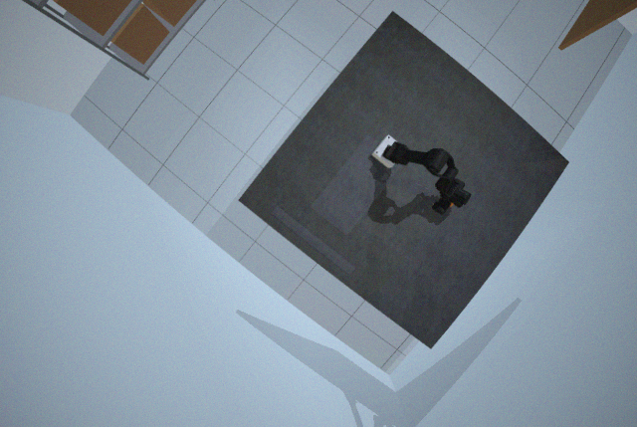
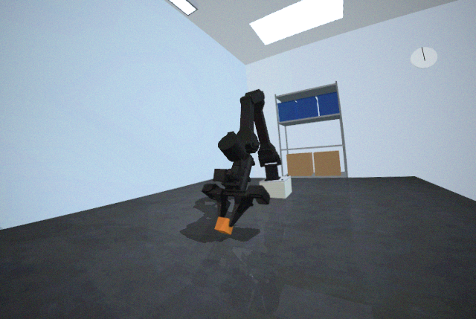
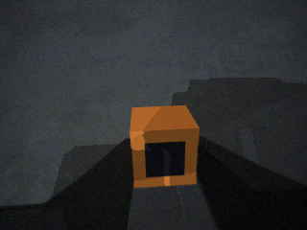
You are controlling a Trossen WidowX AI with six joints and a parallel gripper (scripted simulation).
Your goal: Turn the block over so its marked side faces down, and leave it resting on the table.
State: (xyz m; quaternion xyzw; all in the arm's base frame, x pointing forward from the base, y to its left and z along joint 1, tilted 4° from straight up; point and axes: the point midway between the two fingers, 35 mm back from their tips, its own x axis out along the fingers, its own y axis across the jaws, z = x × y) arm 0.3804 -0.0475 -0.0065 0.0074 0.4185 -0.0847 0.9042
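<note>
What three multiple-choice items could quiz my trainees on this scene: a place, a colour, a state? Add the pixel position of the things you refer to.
1. Where is the orange block (image 1: 451,204) (image 2: 223,225) (image 3: 165,117)?
A) on the shelf
B) between the gripper's fingers
C) on the white base

2. What colour is the block's square mark (image 3: 164,159)?
A) dark
B) green
C) white

3. How is the gripper (image 2: 227,223) (image 3: 161,145)?
A) wide open
B) shut on nothing
C) shut on the block

1 B: fingers flank it in the wrist view.
2 A: dark square on orange.
3 C: fingers press its opposite sides.
</note>
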